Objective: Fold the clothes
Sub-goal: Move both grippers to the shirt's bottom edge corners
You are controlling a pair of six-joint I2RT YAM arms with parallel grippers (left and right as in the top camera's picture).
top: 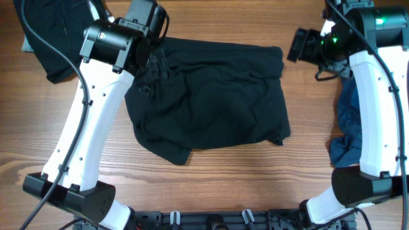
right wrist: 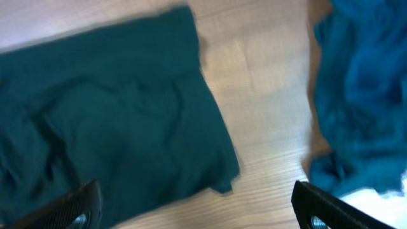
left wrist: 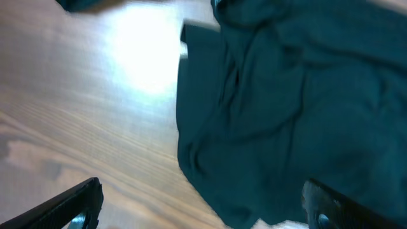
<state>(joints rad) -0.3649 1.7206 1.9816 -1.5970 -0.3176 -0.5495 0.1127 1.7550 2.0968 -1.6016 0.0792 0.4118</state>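
The black shirt [top: 211, 96] lies in a rumpled, roughly folded rectangle in the middle of the wooden table. My left gripper [top: 152, 51] hovers over its far left edge and is open. In the left wrist view the gripper [left wrist: 203, 205] spans the shirt's edge [left wrist: 286, 95] and bare wood, with nothing held. My right gripper [top: 295, 46] hangs just off the shirt's far right corner, also open. In the right wrist view the gripper [right wrist: 194, 205] stands wide above the shirt [right wrist: 114, 121] and the table, empty.
A crumpled dark blue garment [top: 348, 128] lies at the right edge beside the right arm and also shows in the right wrist view [right wrist: 362, 102]. Another dark garment [top: 54, 38] sits at the far left corner. Bare wood [top: 211, 185] lies in front of the shirt.
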